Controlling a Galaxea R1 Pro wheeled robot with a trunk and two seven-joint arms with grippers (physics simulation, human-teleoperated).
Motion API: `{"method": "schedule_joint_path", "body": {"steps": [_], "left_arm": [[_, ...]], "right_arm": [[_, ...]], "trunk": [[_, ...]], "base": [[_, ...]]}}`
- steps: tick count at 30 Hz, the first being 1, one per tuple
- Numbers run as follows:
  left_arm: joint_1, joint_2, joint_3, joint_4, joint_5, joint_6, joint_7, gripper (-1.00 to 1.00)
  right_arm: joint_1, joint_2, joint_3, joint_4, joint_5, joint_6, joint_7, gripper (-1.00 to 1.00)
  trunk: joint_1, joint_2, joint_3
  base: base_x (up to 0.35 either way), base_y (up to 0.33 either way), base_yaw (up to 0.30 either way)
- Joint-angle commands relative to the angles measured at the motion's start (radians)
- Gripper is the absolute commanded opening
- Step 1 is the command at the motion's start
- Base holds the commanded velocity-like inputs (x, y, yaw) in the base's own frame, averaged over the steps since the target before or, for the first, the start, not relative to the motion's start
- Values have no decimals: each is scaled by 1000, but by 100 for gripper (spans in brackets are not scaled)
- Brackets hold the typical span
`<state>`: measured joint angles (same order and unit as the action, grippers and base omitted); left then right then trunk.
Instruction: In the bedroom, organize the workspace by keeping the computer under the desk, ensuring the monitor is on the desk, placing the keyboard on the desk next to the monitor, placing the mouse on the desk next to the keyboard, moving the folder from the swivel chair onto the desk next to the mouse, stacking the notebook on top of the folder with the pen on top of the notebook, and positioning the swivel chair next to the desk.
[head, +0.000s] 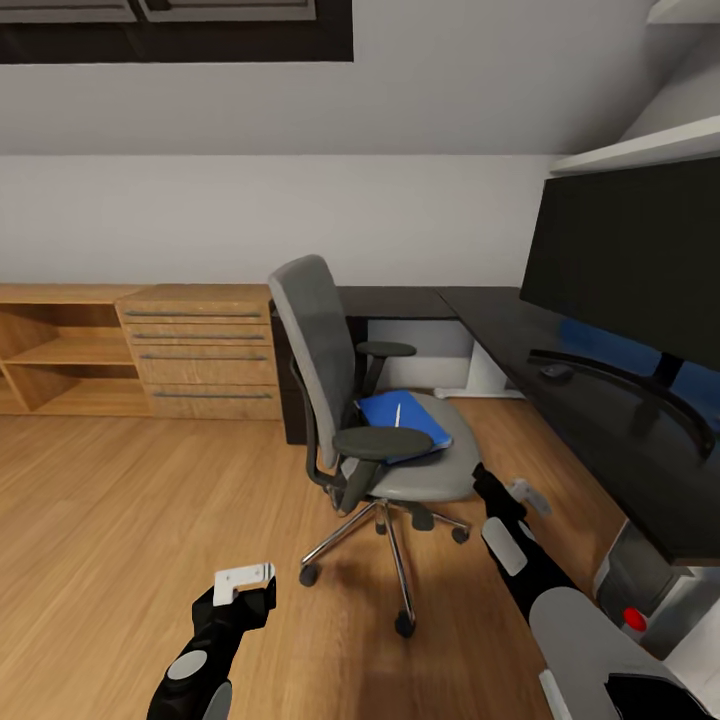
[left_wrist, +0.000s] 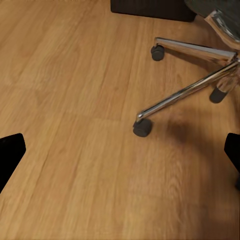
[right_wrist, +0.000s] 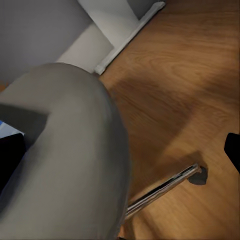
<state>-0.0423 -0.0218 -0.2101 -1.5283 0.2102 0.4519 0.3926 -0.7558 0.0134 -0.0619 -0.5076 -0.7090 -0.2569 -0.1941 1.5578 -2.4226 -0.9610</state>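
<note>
Taking the swivel chair (head: 370, 400) as landmark:

1. Desk (head: 560, 400): you are looking at a glossy black top running along the wall behind the chair and down its far side, on a white leg.
2. Monitor (head: 630, 260): it is standing on the desk, beyond the chair's seat.
3. Wooden drawers (head: 200, 350): they are standing against the wall on the chair's backrest side, with open shelves further on.
4. Swivel chair: it is standing on the wood floor just beside the desk, seat turned toward it.
5. Folder (head: 400, 420): blue, it is lying flat on the chair seat.
6. Pen (head: 397, 412): a thin white stick, it is resting on the folder.
7. Right gripper (head: 520, 495): you are holding it at the seat's front edge; its fingers are spread wide and gripping nothing.
8. Left gripper (head: 245, 578): you are holding it over the floor near the chair's wheeled base, likewise wide and unloaded.
</note>
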Motion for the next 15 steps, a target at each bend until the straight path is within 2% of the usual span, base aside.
{"method": "schedule_joint_path", "body": {"steps": [1, 7, 9, 11, 15], "left_arm": [[-1, 0, -2, 0, 10, 2, 9, 100], [-1, 1, -2, 0, 9, 2, 9, 100], [-1, 1, -2, 1, 9, 2, 9, 100], [-1, 0, -2, 2, 9, 2, 9, 100], [-1, 1, -2, 1, 9, 2, 9, 100]], "right_arm": [[0, 0, -1, 2, -21, -4, 1, 100], [0, -1, -20, 5, -84, -4, 1, 100], [0, -1, -38, 12, -140, -4, 0, 100], [0, -2, -43, 15, -163, -4, 0, 100], [0, -6, -46, 17, -178, -4, 0, 100]], "trunk": [[0, 0, -1], [0, 0, -1], [0, 0, -1], [0, 0, -1], [0, 0, -1]], "base": [[57, 0, 0], [169, 0, 0], [133, 0, 0], [68, 0, 0], [102, 0, 0]]}}
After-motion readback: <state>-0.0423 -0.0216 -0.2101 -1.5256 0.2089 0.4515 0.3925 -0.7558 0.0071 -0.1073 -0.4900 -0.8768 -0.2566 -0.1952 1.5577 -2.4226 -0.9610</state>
